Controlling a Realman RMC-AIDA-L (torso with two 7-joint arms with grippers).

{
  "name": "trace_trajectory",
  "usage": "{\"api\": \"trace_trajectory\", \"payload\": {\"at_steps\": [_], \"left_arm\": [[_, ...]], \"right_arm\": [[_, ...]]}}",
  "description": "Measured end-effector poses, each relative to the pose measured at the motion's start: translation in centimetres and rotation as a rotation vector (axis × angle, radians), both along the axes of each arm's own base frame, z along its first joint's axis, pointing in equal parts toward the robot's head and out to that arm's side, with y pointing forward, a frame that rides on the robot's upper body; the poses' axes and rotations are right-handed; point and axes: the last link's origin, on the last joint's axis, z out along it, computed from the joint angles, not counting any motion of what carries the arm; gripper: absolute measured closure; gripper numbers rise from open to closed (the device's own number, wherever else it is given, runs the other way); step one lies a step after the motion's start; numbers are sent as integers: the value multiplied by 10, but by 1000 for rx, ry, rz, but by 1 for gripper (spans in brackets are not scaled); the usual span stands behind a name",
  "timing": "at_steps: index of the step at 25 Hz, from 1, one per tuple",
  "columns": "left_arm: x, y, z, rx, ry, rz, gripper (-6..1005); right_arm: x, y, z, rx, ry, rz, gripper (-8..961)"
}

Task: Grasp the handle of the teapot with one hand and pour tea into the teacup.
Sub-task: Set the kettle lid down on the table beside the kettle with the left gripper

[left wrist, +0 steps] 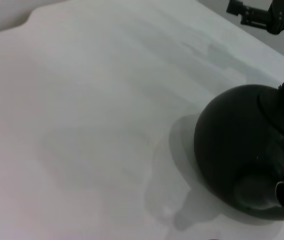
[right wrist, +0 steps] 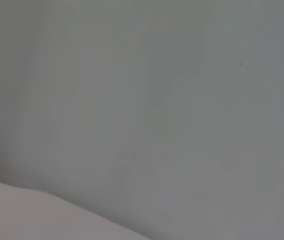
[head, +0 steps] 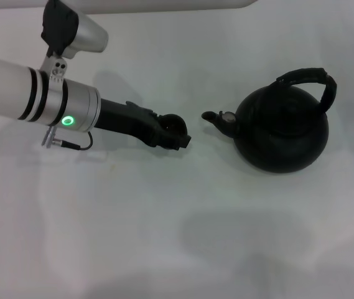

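Left tool: holding teacup, low over white table, just left of spout. Teapot: upright, table right; handle arched above, untouched. Right tool: unseen.

Left arm reaches in from the left, its hand low
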Motion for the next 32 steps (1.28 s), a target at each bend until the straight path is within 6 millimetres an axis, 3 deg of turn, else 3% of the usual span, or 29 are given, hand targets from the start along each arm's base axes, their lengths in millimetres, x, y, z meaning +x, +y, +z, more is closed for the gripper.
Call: {"api": "trace_trajectory", "payload": {"at_steps": [13, 32], "left_arm": [[-12, 0, 0, 15, 55, 35, 294], [-11, 2, -1, 31, 56, 28, 294]], "right_arm": [[0, -1, 0, 1, 2, 4, 82], [-1, -1, -1, -1, 4, 3, 81]]}}
